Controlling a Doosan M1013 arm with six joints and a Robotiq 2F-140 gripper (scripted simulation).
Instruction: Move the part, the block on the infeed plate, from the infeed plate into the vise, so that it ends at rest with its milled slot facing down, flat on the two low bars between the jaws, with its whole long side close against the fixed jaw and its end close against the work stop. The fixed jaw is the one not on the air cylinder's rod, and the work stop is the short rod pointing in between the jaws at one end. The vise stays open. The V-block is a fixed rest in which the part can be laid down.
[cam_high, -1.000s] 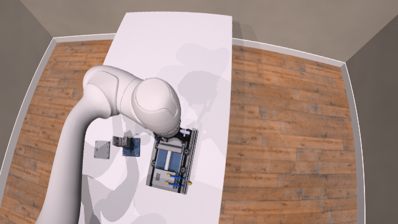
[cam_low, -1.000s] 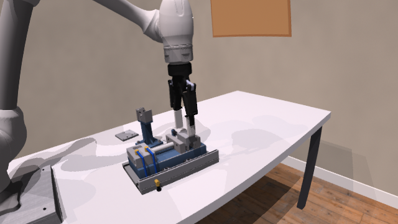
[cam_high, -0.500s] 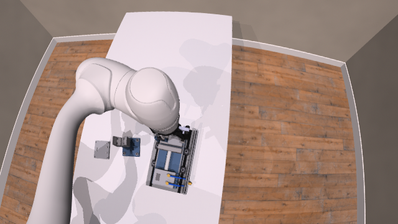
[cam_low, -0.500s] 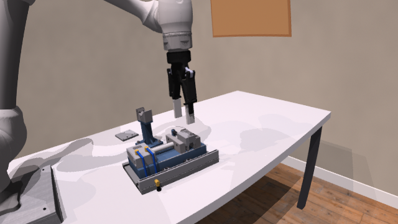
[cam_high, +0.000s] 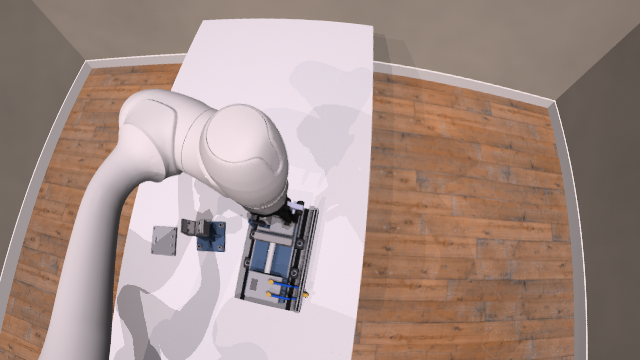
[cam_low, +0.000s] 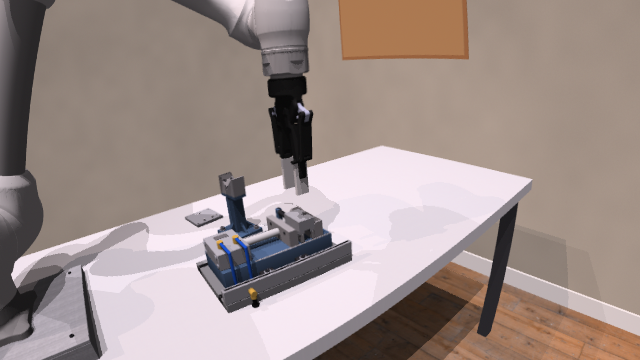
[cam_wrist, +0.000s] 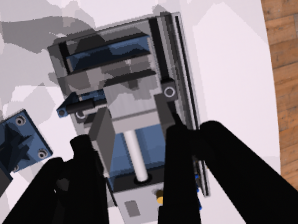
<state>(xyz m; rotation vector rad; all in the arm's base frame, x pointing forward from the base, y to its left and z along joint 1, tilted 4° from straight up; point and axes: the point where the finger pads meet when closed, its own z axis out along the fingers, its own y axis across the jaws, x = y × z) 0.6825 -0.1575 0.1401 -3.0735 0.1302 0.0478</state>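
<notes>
The wrist view looks straight down between the two black fingers at the vise (cam_wrist: 174, 63). A gap stays between the fingers, and only the vise shows through it. This view shows the white rod (cam_wrist: 136, 152) running to a grey mass in the middle. I take this mass for the part (cam_wrist: 133, 103), but I cannot separate its edges from the jaws.

The exterior view gives the height, which the wrist view does not. The tool (cam_low: 295, 182) hangs well above the far end of the vise, with its fingers standing apart and nothing between them. In the top view the arm (cam_high: 240, 155) hides this end of the vise.

On the white counter (cam_low: 425, 200) the vise stands nearest. Two blue hoses (cam_low: 235, 260) are at its near end. Behind it the V-block (cam_low: 231, 186) stands on a blue post, and the plate (cam_low: 203, 217) lies flat beyond that.

The floor (cam_high: 475, 200) is of brown boards. The walls are grey-brown, and an orange panel (cam_low: 404, 27) hangs on the far one.
</notes>
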